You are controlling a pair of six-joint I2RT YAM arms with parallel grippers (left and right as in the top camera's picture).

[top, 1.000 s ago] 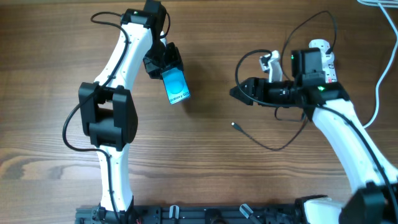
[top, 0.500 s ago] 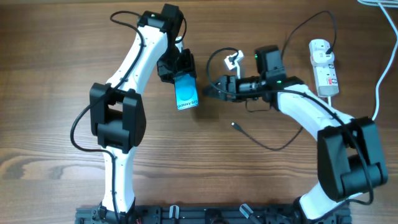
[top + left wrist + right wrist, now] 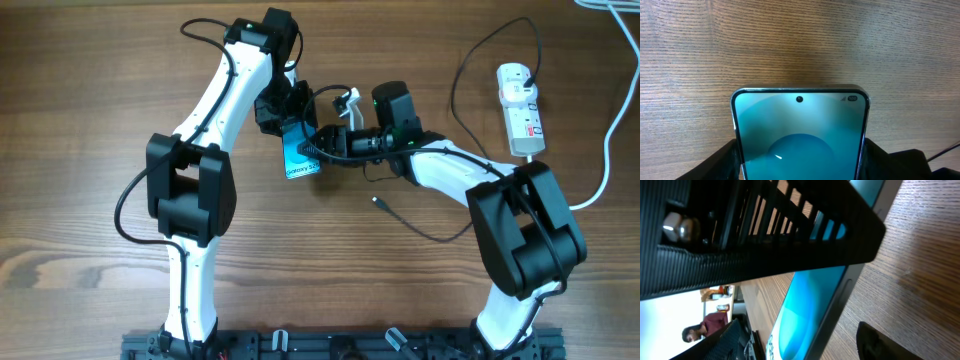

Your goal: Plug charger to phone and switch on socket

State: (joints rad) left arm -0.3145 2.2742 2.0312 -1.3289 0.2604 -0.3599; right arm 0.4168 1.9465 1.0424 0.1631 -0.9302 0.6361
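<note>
The phone [image 3: 301,158], teal-blue screen up, is held at its upper end by my left gripper [image 3: 289,115], low over the table. In the left wrist view the phone [image 3: 800,125] sits between both fingers of the left gripper [image 3: 800,152]. My right gripper [image 3: 318,143] is open at the phone's right edge. In the right wrist view its fingers [image 3: 810,345] straddle the phone's edge [image 3: 815,300] without touching it. The charger's plug tip [image 3: 378,202] lies loose on the table, below the right arm. The socket [image 3: 522,110] lies at the far right.
The black charger cable [image 3: 440,238] loops from the tip round to the right and up toward the socket. A thicker white cable [image 3: 608,150] runs down the right edge. The dark left gripper body [image 3: 765,235] fills the top of the right wrist view.
My right arm has swung left from between the socket and the phone to the phone's right edge. My left arm carried the phone slightly right and lower, then stayed nearly still.
</note>
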